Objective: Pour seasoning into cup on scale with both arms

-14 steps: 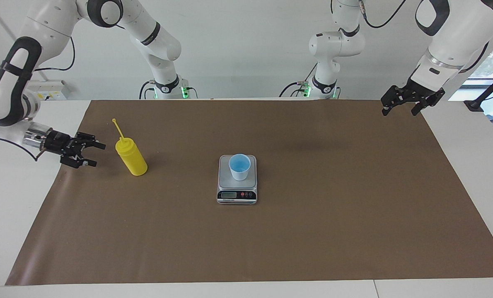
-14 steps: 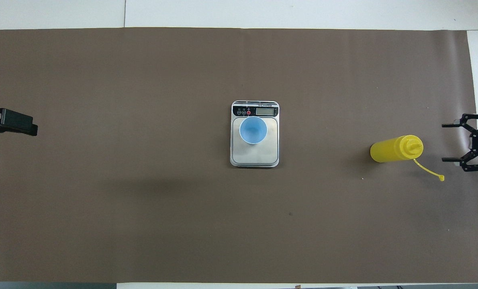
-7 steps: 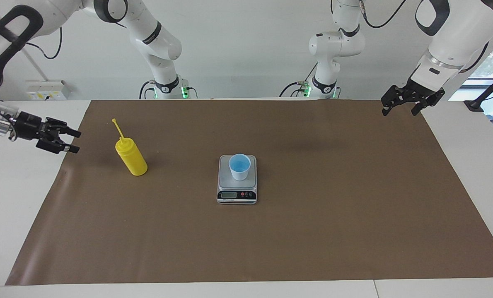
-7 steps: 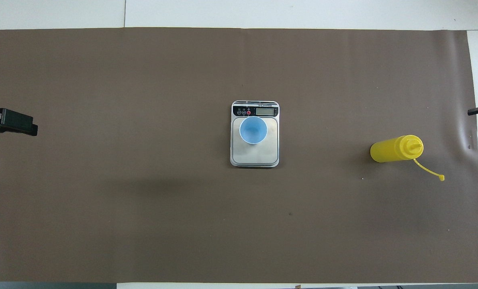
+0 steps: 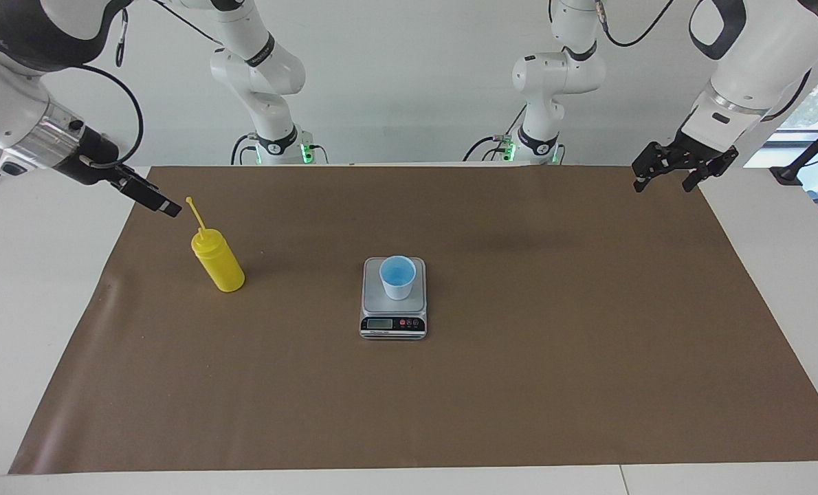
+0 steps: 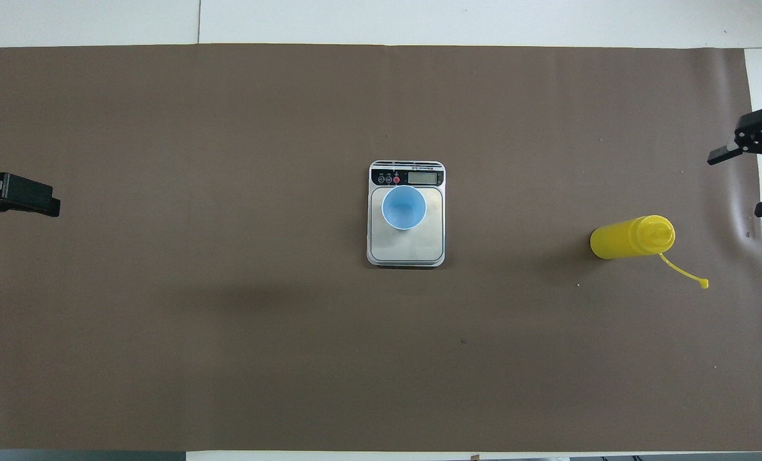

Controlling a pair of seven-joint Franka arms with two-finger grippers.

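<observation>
Facing view: squeeze bottle (image 5: 218, 262) upright, untouched; cup (image 5: 397, 276) on scale (image 5: 393, 323). Right tool (image 5: 149, 195) and left tool (image 5: 680, 168) raised, fingers apart, empty.

One camera sits high across the table (image 5: 10, 330) and looks back at the two arms, whose bases stand along the top of its picture; it takes in the whole brown mat (image 5: 519, 385) with white table edge round it, from a fair way off. The other hangs high above the middle of the table and looks almost straight down, the mat (image 6: 227, 358) filling nearly its whole picture. Both cover the same mat, with the scale (image 5: 394, 323) (image 6: 406, 253) mid-mat in each, but half a turn apart.
</observation>
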